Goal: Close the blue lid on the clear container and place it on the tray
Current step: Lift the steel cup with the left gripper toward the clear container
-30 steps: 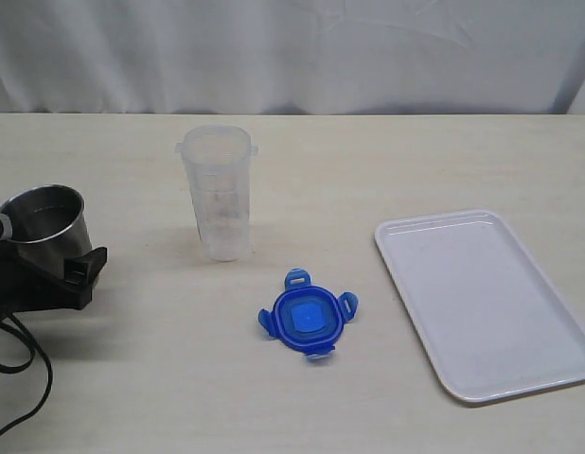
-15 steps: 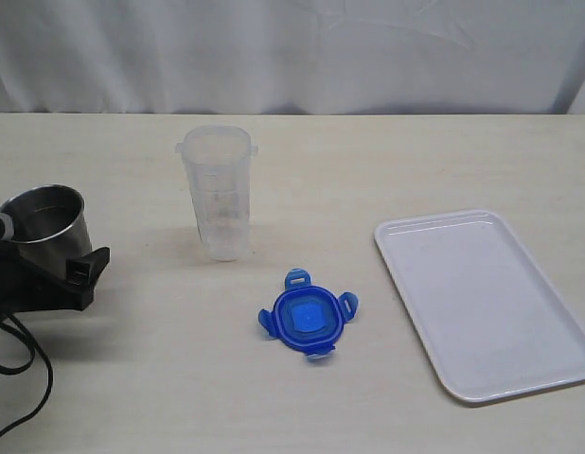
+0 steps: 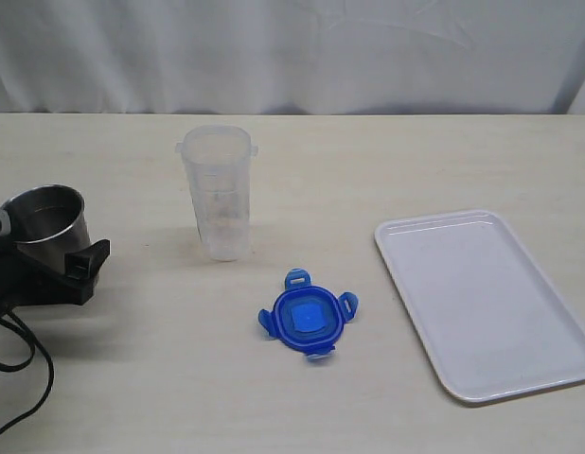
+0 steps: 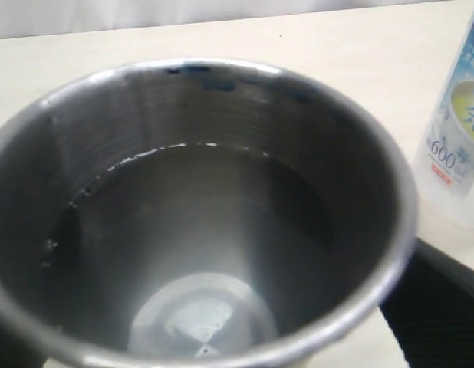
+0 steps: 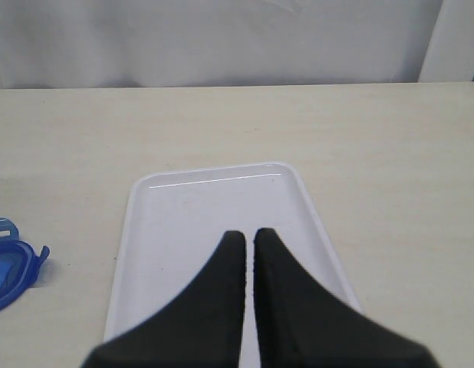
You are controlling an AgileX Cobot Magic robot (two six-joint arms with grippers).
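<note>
The clear container (image 3: 221, 192) stands upright and uncovered on the table; in the left wrist view its labelled side (image 4: 463, 130) shows. The blue lid (image 3: 308, 316) lies flat in front of it, and its edge (image 5: 7, 268) appears in the right wrist view. To the right lies the white tray (image 3: 482, 378), with nothing on it. My left gripper (image 3: 65, 251) surrounds a steel cup (image 3: 46, 222) at the left edge, and its one visible finger (image 4: 444, 307) is just off the cup's side. My right gripper (image 5: 249, 234) hangs shut and empty in front of the tray (image 5: 183, 199); the exterior view does not show it.
The steel cup (image 4: 206, 230) holds some clear liquid and fills the left wrist view. A black cable (image 3: 27, 378) loops on the table at the front left. A white curtain (image 3: 292, 57) closes off the back of the table.
The left gripper's visible finger has risen a little beside the steel cup. The cup, container, lid and tray have not moved.
</note>
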